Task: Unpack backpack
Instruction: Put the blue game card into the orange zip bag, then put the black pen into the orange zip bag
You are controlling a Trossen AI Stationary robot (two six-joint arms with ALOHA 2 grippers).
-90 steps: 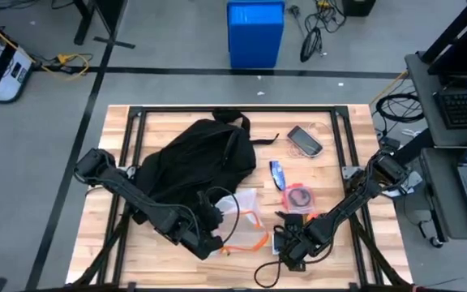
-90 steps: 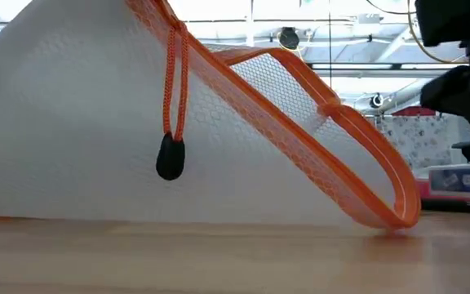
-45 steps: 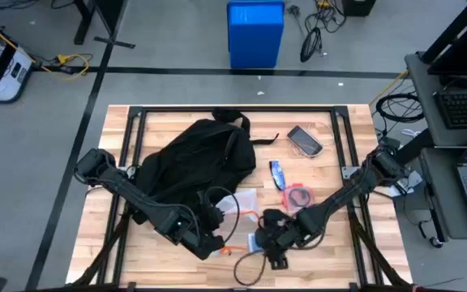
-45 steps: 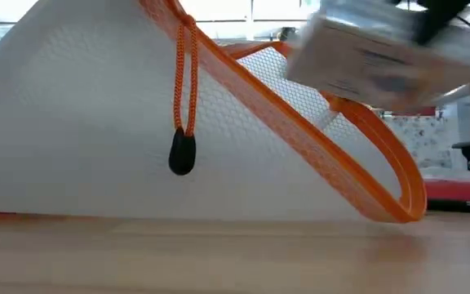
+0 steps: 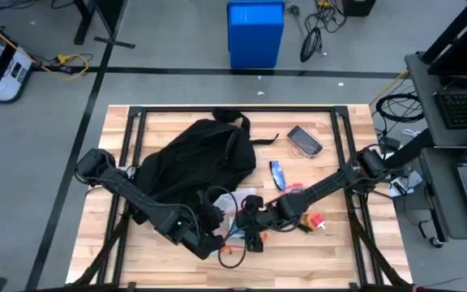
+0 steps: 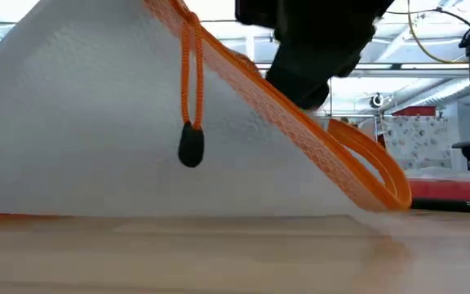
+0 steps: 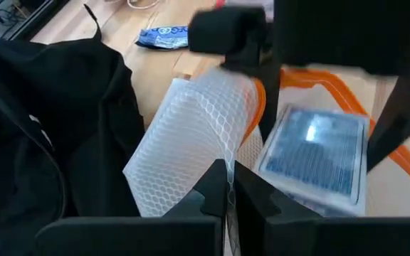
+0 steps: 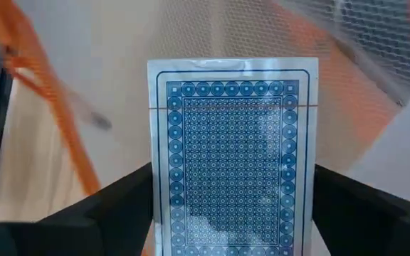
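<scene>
Seen from above, we find the backpack (image 5: 193, 166) slumped on the wooden table (image 5: 339, 243), filling its left-centre, straps toward twelve o'clock. At its five o'clock edge, the left gripper (image 5: 207, 243) pinches a white mesh pouch (image 5: 242, 212) with orange trim; in the left wrist view its fingers (image 7: 216, 195) are drawn narrow on the mesh (image 7: 191, 153). The right arm reaches across from three o'clock, its gripper (image 5: 254, 225) over the pouch's mouth, clamped on a blue-backed deck of playing cards (image 8: 232, 153), which the left wrist view also shows just beside the mesh (image 7: 317, 153). At table height, we see the pouch's orange zipper cord and black pull (image 6: 190, 147) hanging free. A phone (image 5: 305, 139) lies at the backpack's two o'clock, a blue packet (image 5: 277, 173) at its three o'clock.
</scene>
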